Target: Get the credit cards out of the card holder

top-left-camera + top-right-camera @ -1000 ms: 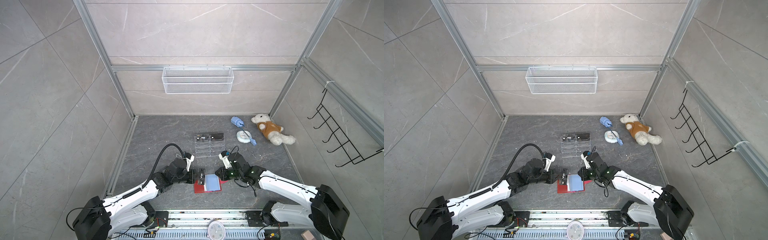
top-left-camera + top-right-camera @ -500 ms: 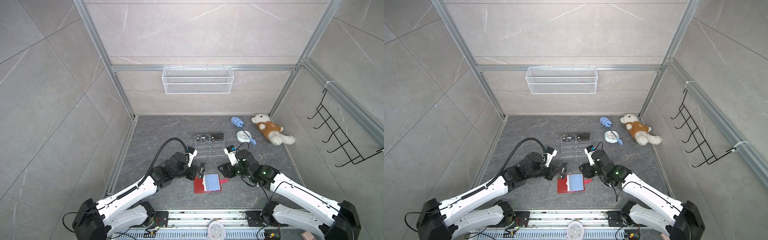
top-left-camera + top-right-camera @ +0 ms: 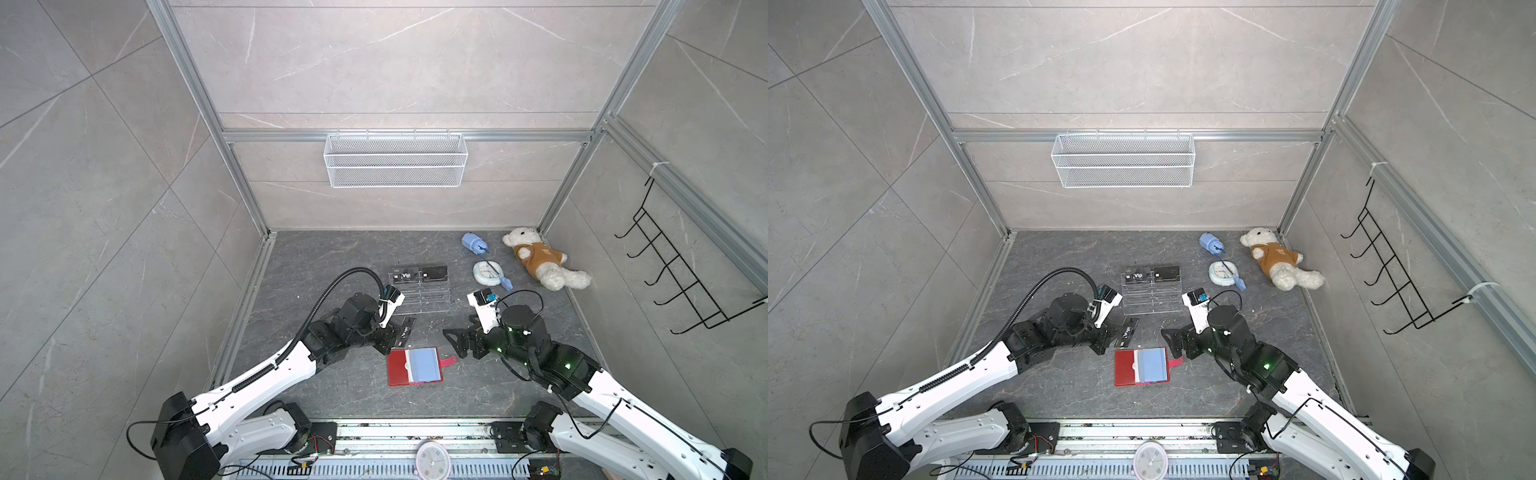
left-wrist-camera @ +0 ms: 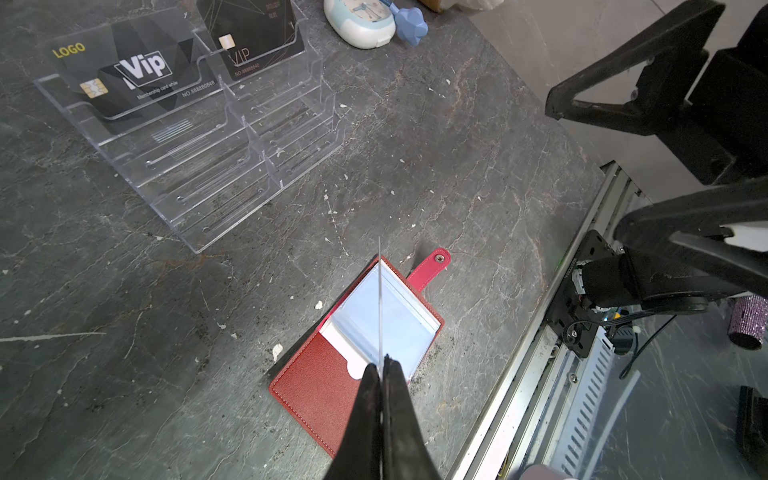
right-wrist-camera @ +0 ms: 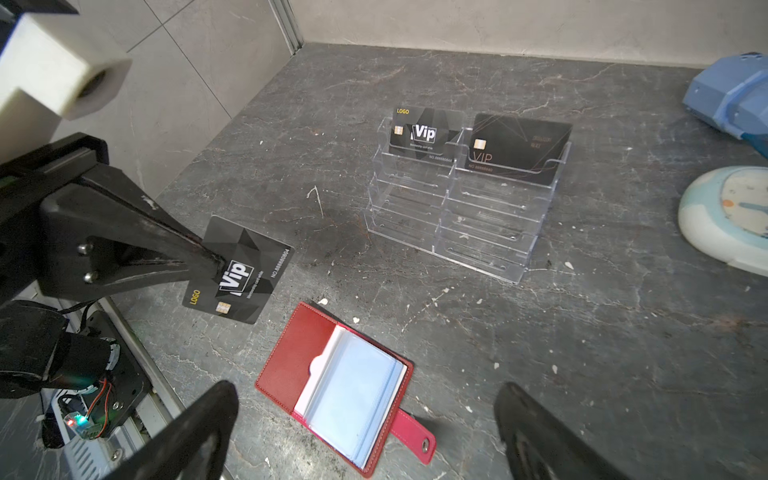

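Card holder (image 3: 399, 368) lies spread on the tabletop (image 3: 332, 266) between your pincers; the Vip card (image 5: 249, 266), pinched tight in your left pincer (image 5: 214, 262) just beyond it, points its long axis roughly at the acrylic stand (image 3: 419, 291), while your right pincer (image 3: 454, 343) gapes empty.

— Where do the top views look from?
— High over the near edge of the dark grey marbled table (image 3: 332, 257), angled down toward its far edge. Both take in the whole scene.
— And the wrist views?
— Close and low, roughly facing each other. Both share the red leather-look card holder (image 4: 316, 386) and the clear acrylic tiered stand (image 5: 469, 232).
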You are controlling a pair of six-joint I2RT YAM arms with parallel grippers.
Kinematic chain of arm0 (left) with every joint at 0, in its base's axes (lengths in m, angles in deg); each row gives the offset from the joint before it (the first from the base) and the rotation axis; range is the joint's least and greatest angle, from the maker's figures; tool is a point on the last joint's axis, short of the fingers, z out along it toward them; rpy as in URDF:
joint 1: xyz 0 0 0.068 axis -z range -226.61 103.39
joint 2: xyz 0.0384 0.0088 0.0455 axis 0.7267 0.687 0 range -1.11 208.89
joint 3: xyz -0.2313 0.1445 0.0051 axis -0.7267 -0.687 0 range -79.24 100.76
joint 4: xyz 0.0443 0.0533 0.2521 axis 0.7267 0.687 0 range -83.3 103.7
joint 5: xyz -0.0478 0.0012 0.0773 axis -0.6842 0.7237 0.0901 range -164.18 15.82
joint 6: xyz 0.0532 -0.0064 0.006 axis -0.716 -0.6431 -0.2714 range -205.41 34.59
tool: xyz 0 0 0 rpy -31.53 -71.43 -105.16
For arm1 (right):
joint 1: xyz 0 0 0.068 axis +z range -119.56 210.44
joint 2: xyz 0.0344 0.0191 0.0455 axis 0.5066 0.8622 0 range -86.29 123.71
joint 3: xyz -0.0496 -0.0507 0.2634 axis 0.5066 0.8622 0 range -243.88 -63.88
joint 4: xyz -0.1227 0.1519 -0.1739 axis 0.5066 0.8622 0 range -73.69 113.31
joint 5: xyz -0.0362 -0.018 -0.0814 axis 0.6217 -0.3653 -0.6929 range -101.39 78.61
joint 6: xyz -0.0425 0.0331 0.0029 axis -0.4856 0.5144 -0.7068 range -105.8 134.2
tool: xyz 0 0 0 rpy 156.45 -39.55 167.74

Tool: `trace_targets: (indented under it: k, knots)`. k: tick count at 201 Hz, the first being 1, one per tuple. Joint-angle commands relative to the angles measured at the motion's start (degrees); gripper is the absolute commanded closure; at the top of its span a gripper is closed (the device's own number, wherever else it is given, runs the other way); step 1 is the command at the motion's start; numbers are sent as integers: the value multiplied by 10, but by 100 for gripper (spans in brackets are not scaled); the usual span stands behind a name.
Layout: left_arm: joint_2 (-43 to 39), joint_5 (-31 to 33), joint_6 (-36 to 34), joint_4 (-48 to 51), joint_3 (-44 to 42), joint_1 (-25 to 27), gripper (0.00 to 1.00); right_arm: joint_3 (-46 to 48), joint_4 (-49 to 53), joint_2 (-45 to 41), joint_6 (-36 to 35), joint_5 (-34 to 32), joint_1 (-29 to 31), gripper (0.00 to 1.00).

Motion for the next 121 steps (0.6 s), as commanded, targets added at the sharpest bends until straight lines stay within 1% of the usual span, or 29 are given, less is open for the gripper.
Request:
trace_targets:
  k: [1, 44, 82, 121]
  knots:
    - [3, -22, -52, 17, 30, -2, 100, -11, 24, -17, -27, 7, -2, 0]
    - [13, -39, -108, 48, 64, -2, 100, -14, 30, -23, -34, 29, -1, 0]
    - [43, -46, -167, 105, 109, -2, 100, -18, 32, -20, -33, 34, -2, 0]
    - [66, -63, -224, 141, 148, -2, 100, -31, 49, -15, -40, 62, -1, 1]
